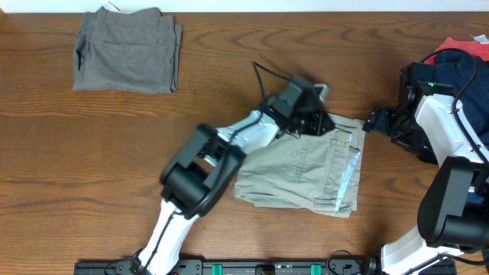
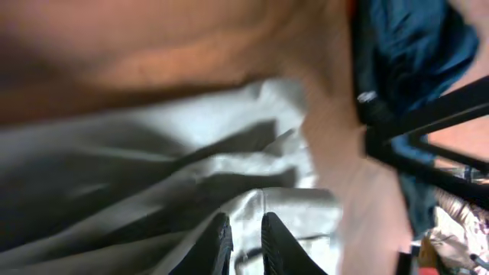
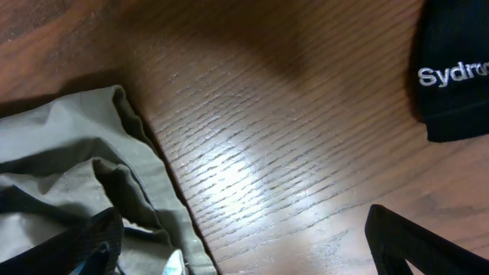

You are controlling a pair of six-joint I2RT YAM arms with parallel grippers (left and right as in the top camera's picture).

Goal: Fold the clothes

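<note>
The khaki-beige trousers (image 1: pixel 306 164) lie folded in a thick rectangle mid-table; they fill the lower left of the left wrist view (image 2: pixel 153 160) as pale creased fabric. My left gripper (image 1: pixel 319 121) is down at their far edge. Its fingers (image 2: pixel 246 243) stand a narrow gap apart, with pale cloth showing between them. My right gripper (image 1: pixel 372 121) hovers just beyond the trousers' far right corner, open wide. One finger (image 3: pixel 92 244) is over the khaki edge (image 3: pixel 69 153), the other (image 3: pixel 412 237) over bare wood.
Grey-olive trousers (image 1: pixel 126 50) lie folded at the far left of the wooden table (image 1: pixel 229 46). A heap of navy and red garments (image 1: pixel 458 53) sits at the far right behind the right arm. A black garment with white lettering (image 3: pixel 454 69) lies close to the right gripper.
</note>
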